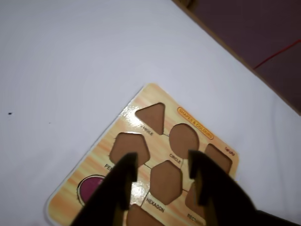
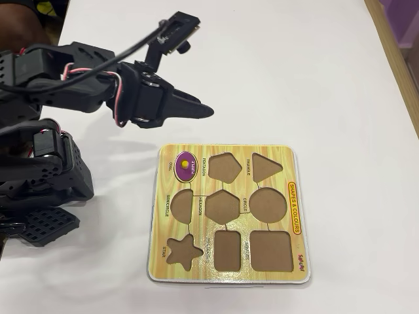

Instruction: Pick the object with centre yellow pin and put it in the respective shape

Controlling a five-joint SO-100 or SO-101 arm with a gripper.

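Already seated: purple oval piece [image 2: 186, 165] sits in the OVAL cutout of the shape board [image 2: 298, 216] | gripper [image 1: 162, 165] empty, fingers parted, above board | just retreat upward, don't nudge the yellow knob [image 2: 186, 165]

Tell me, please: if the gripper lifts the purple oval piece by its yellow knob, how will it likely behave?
The purple oval piece looks thin and flat, so probably light and stiff. Its yellow knob is small and rounded, so it might slip. Seated in the board, it may resist sideways pushes.
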